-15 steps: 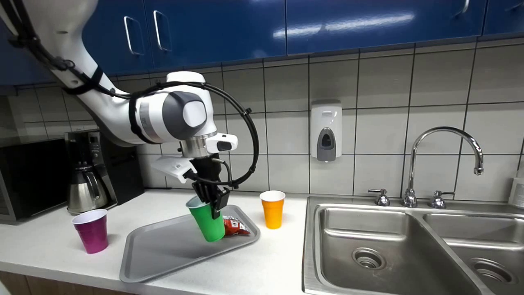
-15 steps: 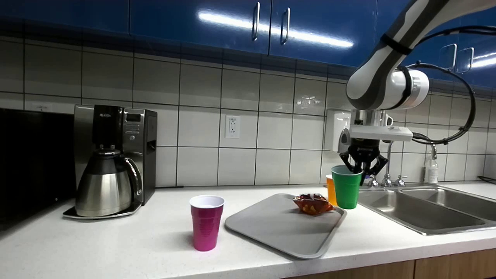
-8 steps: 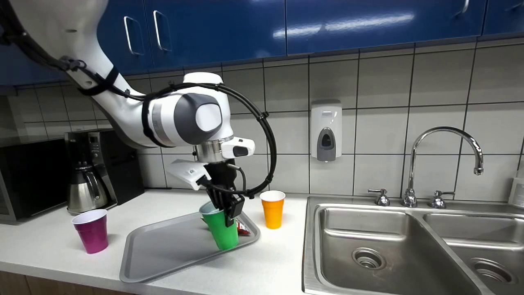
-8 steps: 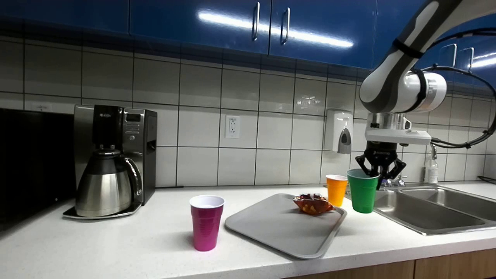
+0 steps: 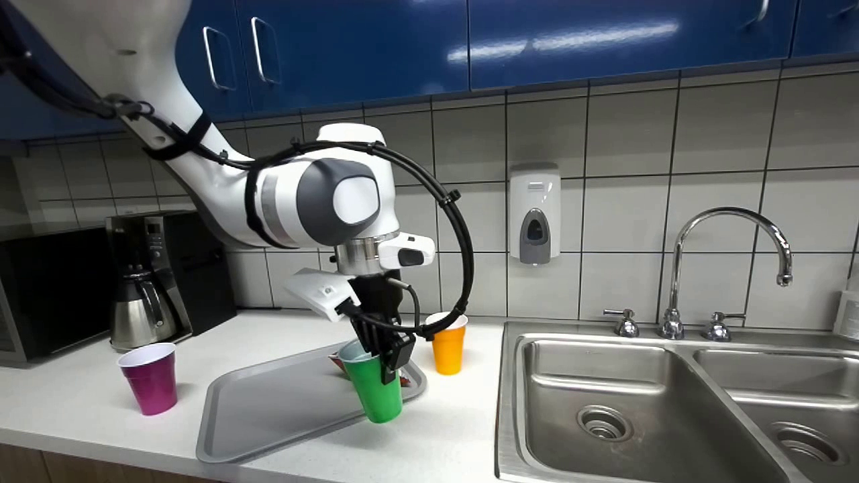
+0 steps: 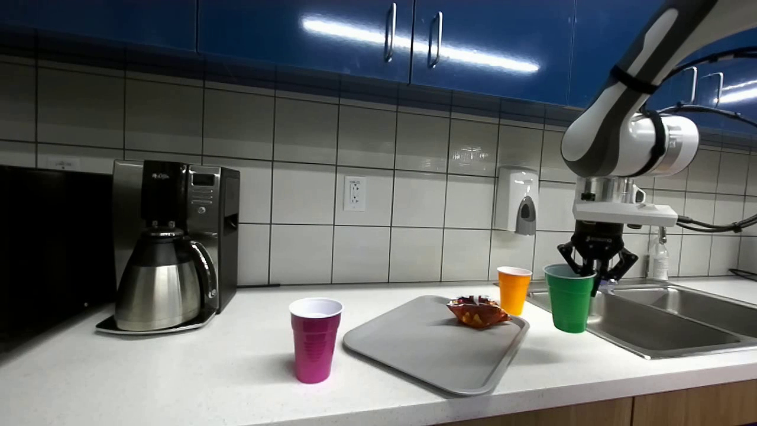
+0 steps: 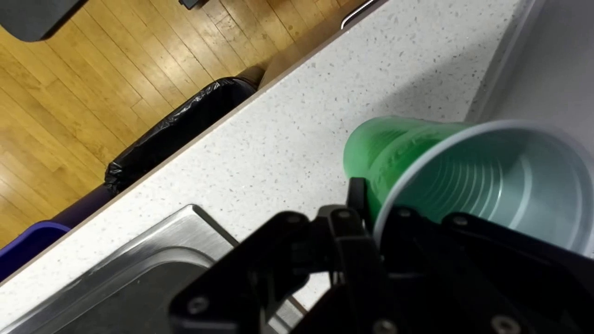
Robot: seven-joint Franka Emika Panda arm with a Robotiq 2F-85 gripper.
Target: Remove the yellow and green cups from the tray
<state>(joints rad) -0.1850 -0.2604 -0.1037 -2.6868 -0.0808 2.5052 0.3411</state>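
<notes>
Green cup [image 6: 569, 305] is pale and ribbed inside, mouth up, long axis leaning a bit off upright. The hand [image 6: 591, 280] has its wall pinched, over the worktop [image 6: 236, 373] right beside the tray [image 6: 426, 346].

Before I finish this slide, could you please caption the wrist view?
Gripper pinching the green cup by its rim over the speckled countertop.

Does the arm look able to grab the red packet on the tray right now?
Probably not yet: the jaws are shut on the side of the green cup. The red packet lies uncovered on the tray in an exterior view, so it seems reachable once the cup is released.
</notes>
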